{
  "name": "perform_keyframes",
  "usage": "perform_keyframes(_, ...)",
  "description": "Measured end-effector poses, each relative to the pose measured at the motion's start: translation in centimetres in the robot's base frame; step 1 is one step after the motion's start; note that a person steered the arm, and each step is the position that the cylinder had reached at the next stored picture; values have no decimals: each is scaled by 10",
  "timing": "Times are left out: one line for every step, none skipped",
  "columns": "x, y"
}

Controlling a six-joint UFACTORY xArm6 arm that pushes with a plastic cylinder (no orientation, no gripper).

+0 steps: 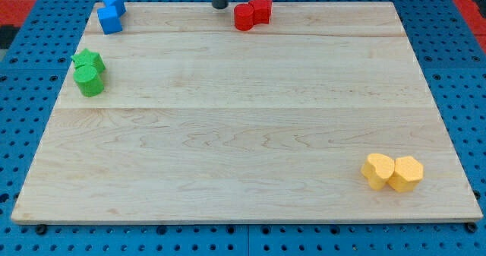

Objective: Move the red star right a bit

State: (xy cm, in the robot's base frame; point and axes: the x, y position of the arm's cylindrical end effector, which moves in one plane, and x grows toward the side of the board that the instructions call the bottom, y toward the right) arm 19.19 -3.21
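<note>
Rod enters from the view's top edge; my tip (219, 7) sits at the far edge of the surface (243, 134), just to the view's left of the red pair, a small gap between them. The tool is a plain rod with no jaws, so there is nothing to spread or press together, and it pinches nothing.

Red star (261, 9) lies at the view's top, slightly right of centre, touching a red cylinder on its left.

Top left corner: two blue blocks, a blue cube (109, 20) and a second blue block (115, 3) just behind it, touching.

Left side: green star (88, 59) with a green cylinder (89, 81) directly below it, touching.

Bottom right: yellow heart (377, 170) and yellow hexagon (405, 173) side by side, touching.
</note>
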Motion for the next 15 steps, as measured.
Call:
perform_keyframes(1, 47)
perform_keyframes(2, 75)
perform_keyframes(13, 78)
perform_keyframes(24, 58)
perform_keyframes(47, 48)
perform_keyframes(53, 77)
perform_keyframes(44, 101)
perform_keyframes(30, 93)
perform_keyframes(27, 107)
perform_keyframes(44, 112)
perform_keyframes(67, 113)
perform_keyframes(72, 125)
perform_keyframes(53, 126)
perform_keyframes(43, 127)
perform_keyframes(33, 117)
